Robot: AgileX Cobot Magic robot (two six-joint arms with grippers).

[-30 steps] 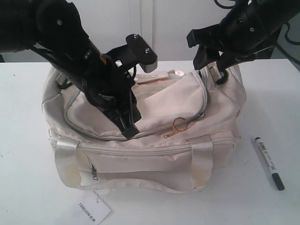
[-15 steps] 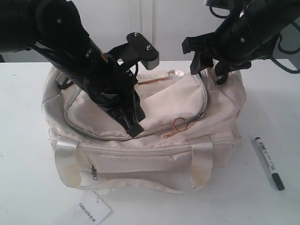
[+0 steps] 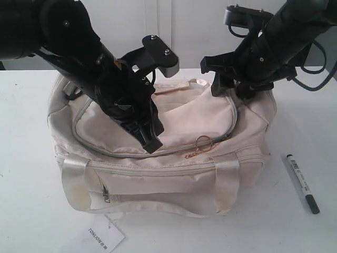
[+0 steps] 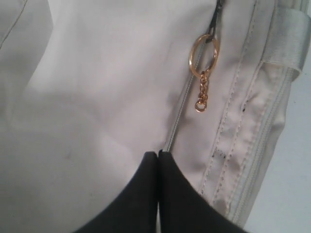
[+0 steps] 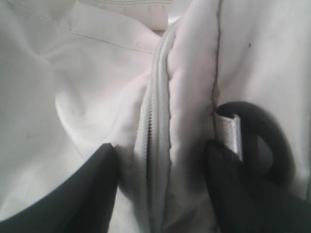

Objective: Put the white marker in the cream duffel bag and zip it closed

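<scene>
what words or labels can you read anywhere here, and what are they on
"TONLION": on the white tag lying at the front bottom edge of the cream duffel bag. The smaller marks beside the word are too small to read.
Dark print on the barrel of the white marker: too small to read.
Both wrist views: no text.

Left end effector [image 4: 158, 155]: its two black fingers [image 4: 187, 201] are pressed together, with the tips at the zipper line [image 4: 177, 121] of the cream duffel bag [image 4: 97, 87]. Further along that line hangs a gold ring [image 4: 204, 54] bearing a short chain [image 4: 201, 94]. A shiny webbing handle [image 4: 286, 41] crosses the bag's stitched edge, with pale worktop [image 4: 291, 194] beyond.
</scene>
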